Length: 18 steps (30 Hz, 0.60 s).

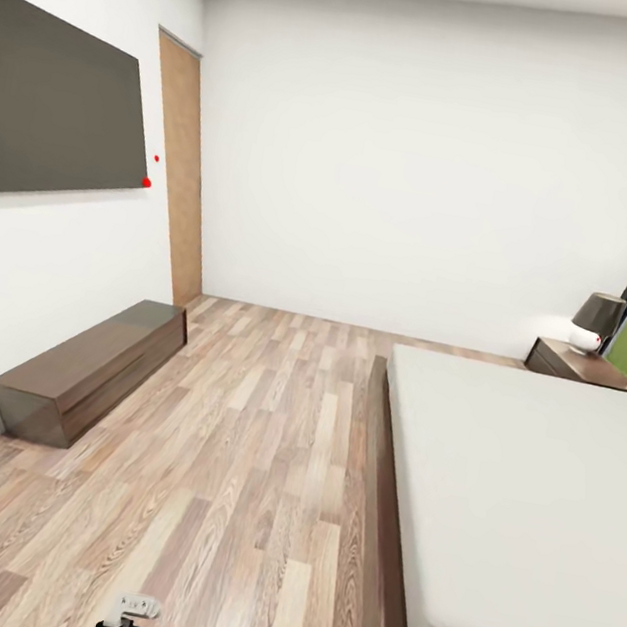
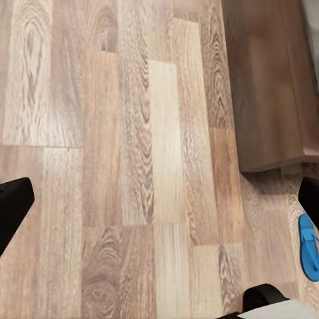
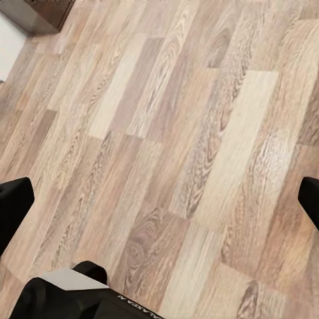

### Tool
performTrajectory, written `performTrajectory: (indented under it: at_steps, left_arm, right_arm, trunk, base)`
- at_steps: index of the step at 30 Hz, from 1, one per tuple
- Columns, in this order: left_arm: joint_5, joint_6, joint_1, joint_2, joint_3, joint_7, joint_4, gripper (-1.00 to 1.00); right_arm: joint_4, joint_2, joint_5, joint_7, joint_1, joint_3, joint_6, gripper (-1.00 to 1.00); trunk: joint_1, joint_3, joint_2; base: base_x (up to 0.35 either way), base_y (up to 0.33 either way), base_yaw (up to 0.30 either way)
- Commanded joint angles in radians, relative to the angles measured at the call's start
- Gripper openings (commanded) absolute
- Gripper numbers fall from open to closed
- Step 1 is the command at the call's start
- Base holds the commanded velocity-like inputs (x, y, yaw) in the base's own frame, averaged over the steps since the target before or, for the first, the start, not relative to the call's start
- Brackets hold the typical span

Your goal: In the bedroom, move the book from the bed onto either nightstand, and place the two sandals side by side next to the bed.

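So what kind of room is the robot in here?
Most likely a bedroom: a large low bed with a pale mattress, a nightstand with a lamp beside it, and a wall-mounted screen facing it.

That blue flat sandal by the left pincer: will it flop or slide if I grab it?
The blue flat sandal looks thin and long, so it probably bends some. It lies flat on the smooth wood-plank floor, so a nudge would likely slide it, not roll it.

Wood-plank floor (image 1: 259, 467), glossy bench (image 1: 93, 365), matt mattress (image 1: 519, 488).
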Motion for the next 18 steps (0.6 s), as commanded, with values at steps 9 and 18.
performTrajectory:
  at_steps: [9, 18]
  left_arm:
    - [0.009, -0.004, -0.001, 0.0, -0.008, -0.003, 0.001, 1.0]
    - [0.009, -0.004, -0.001, 0.0, -0.007, -0.003, 0.001, 1.0]
  right_arm:
    - [0.0, 0.0, 0.011, 0.003, -0.001, -0.009, -0.006, 1.0]
    - [0.0, -0.001, 0.011, 0.003, -0.001, -0.009, -0.006, 1.0]
  trunk:
    - [0.001, -0.001, -0.001]
    - [0.001, -0.001, -0.001]
  base:
    - [0.252, 0.214, 0.0]
    - [0.262, 0.216, 0.0]
